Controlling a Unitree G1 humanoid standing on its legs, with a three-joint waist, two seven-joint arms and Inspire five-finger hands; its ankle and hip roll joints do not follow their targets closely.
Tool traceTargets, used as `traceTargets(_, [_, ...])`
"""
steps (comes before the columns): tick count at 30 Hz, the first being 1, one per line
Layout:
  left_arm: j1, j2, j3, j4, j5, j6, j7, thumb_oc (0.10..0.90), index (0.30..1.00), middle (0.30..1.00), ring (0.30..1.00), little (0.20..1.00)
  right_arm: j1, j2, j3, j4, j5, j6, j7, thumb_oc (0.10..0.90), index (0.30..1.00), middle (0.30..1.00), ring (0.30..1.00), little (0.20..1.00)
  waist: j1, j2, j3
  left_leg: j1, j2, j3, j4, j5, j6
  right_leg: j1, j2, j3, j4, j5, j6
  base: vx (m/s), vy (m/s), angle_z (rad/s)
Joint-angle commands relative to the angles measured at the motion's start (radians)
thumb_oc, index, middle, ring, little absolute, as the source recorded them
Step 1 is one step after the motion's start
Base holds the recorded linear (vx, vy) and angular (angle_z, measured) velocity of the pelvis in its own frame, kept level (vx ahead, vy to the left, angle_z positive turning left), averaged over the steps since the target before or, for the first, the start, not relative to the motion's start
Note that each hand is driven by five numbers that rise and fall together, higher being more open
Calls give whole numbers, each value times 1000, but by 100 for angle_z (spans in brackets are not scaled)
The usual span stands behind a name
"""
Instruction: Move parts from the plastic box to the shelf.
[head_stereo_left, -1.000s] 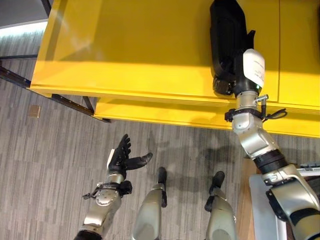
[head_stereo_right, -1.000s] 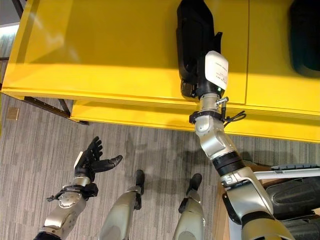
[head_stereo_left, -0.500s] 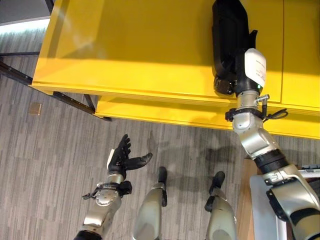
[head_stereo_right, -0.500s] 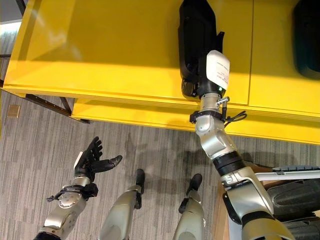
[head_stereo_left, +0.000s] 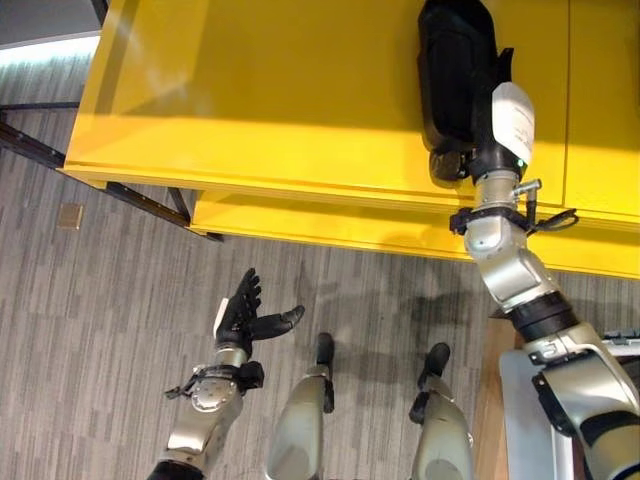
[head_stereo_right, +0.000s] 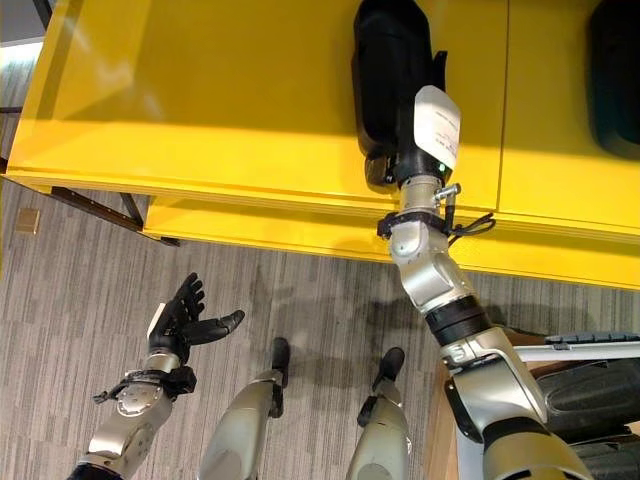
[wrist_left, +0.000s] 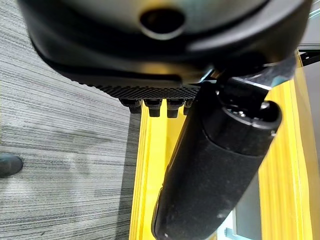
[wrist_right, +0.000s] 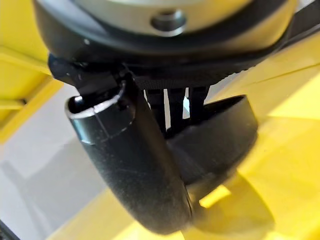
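One yellow shelf (head_stereo_left: 250, 90) over grey floor (head_stereo_left: 90, 330), right robot hand (head_stereo_right: 425, 125) letting go of black part (head_stereo_right: 388, 70)

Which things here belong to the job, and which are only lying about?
For the job:
- black part on the yellow shelf, under the right hand
- second dark part on the shelf

Not part of it:
- left hand, open, over the floor
- small brown square on the floor

The right hand (head_stereo_left: 478, 120) covers the near end of the black part (head_stereo_left: 452, 60) on the yellow shelf (head_stereo_left: 250, 90), whose far end the picture's top edge cuts off. A second dark part (head_stereo_right: 612, 70) is cropped at the shelf's right edge.
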Motion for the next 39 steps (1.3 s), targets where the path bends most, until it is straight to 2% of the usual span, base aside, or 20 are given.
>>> traceTargets(1, [31, 47, 30, -96, -8, -77, 26, 900, 1000, 1000, 1000, 1000, -121, -31, -28, -177, -27, -82, -39, 900, 1000, 1000, 1000, 1000, 2, -27, -41, 6, 44, 23, 49, -70, -15, 54, -50, 0, 157, -159, 48, 0, 0, 0])
traceTargets(7, [34, 36, 31, -97, 7, -58, 32, 900, 1000, 1000, 1000, 1000, -37, 0, -36, -337, -13, -122, -5, 900, 1000, 1000, 1000, 1000, -9, -35, -45, 4, 43, 22, 54, -70, -17, 60, -52, -6, 162, -163, 47, 0, 0, 0])
traceTargets(15, [44, 30, 39, -102, 18, -51, 42, 900, 1000, 1000, 1000, 1000, 17, 14, -40, -440, -15, -147, 9, 900, 1000, 1000, 1000, 1000, -14, -46, -48, 5, 48, 22, 61, -72, -18, 58, -49, -5, 170, -165, 45, 0, 0, 0])
traceTargets(24, [60, 29, 54, -105, 24, -46, 48, 900, 1000, 1000, 1000, 1000, 61, -5, -81, -528, -51, -162, -9, 900, 1000, 1000, 1000, 1000, -21, -59, -59, 16, 60, 20, 57, -71, -20, 67, -37, -2, 163, -167, 45, 0, 0, 0])
traceTargets(33, [74, 15, 62, -101, 35, -39, 48, 900, 1000, 1000, 1000, 1000, 209, -30, -115, -630, -108, -183, 7, 900, 1000, 1000, 1000, 1000, -42, -76, -74, 41, 76, 25, 43, -68, -24, 82, -23, 4, 147, -165, 44, 0, -1, -1])
traceTargets(36, [75, 15, 62, -101, 35, -39, 48, 900, 1000, 1000, 1000, 1000, 210, -30, -115, -630, -108, -183, 8, 900, 1000, 1000, 1000, 1000, -42, -76, -74, 41, 76, 25, 43, -68, -24, 82, -23, 4, 147, -165, 44, -2, -6, -5])
traceTargets(38, [91, -8, 78, -98, 56, -38, 43, 900, 1000, 1000, 1000, 1000, 372, -79, -163, -687, -229, -189, 29, 900, 1000, 1000, 1000, 1000, -63, -86, -83, 53, 86, 28, 31, -62, -27, 88, -12, 4, 130, -161, 48, -5, -21, -6])
traceTargets(39, [93, -10, 79, -98, 61, -39, 42, 900, 1000, 1000, 1000, 1000, 401, -82, -173, -696, -243, -197, 22, 900, 1000, 1000, 1000, 1000, -66, -87, -84, 54, 88, 28, 30, -62, -28, 88, -11, 5, 128, -160, 49, 0, 0, 0])
